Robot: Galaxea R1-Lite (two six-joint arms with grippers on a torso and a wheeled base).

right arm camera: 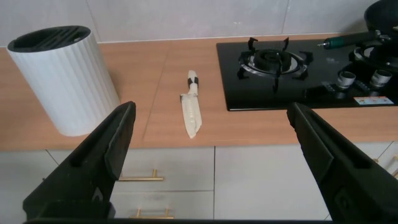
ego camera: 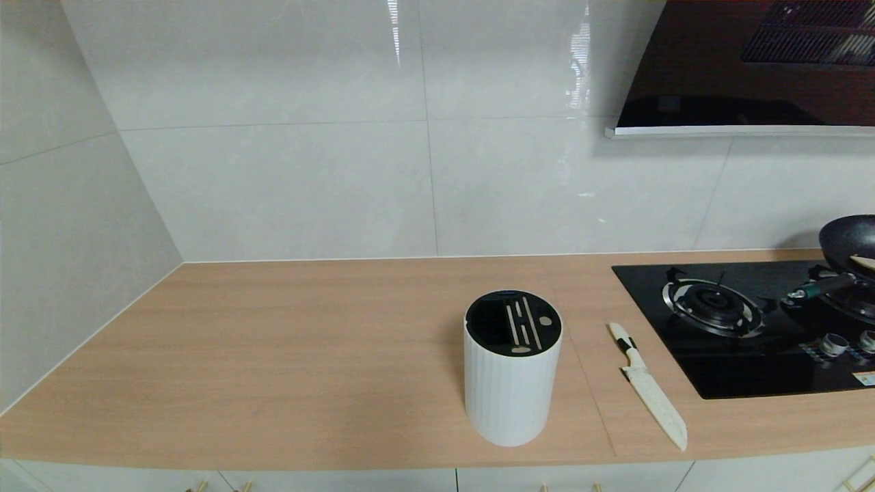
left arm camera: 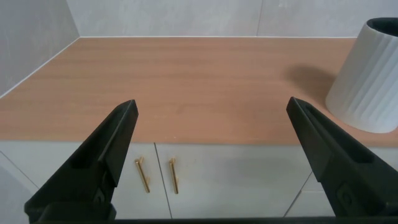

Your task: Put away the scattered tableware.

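We find the left gripper (left arm camera: 211, 104) forward of the counter's (ego camera: 273, 355) front edge, above the brass cabinet handles (left arm camera: 144, 175), with its fingers spread wide and holding nothing. The right gripper (right arm camera: 211, 107) is likewise forward of the front edge, fingers spread wide and holding nothing.

On the counter, the knife (ego camera: 646, 386) lies flat close to the front edge. Its pale blade tip points toward that edge and its handle toward the back wall. The white ribbed holder (ego camera: 511, 383) stands upright just beside the knife, not touching it, also near the front edge. Its black top carries narrow slots.

The black gas hob (ego camera: 738, 342) is set into the counter's right end, beyond the knife. A dark pan (ego camera: 851, 242) sits on the far right burner. It appears to contain a wooden utensil.
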